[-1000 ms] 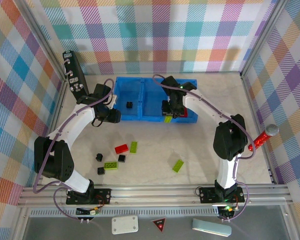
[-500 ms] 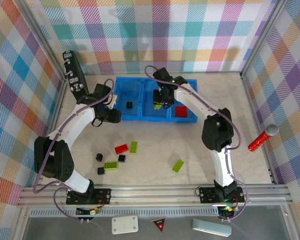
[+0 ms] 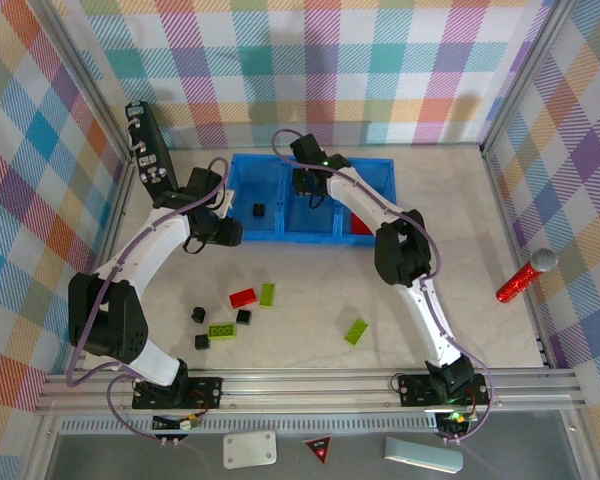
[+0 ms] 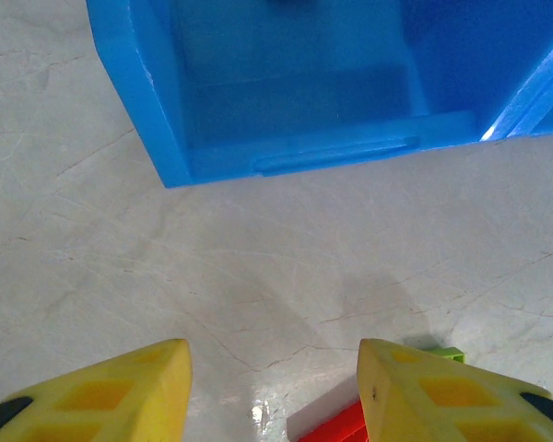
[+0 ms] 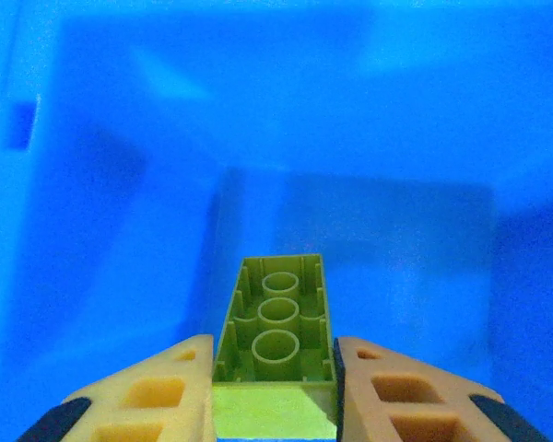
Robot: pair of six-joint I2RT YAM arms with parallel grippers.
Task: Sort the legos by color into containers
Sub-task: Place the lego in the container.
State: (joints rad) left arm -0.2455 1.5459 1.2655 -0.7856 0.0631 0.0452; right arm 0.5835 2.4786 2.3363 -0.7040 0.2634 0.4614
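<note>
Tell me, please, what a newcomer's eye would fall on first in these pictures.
The long bright blue plastic tray at the far side of the pale table draws the eye first. Over its middle compartment the right gripper clamps a lime-green plastic brick, hollow underside showing. Nearer, left of centre, lies a scatter of small red, green and black plastic bricks.

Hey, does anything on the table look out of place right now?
Yes: a red glittery microphone-like stick lies off to the right, well apart from the blue tray. It is neither a brick nor a container.
</note>
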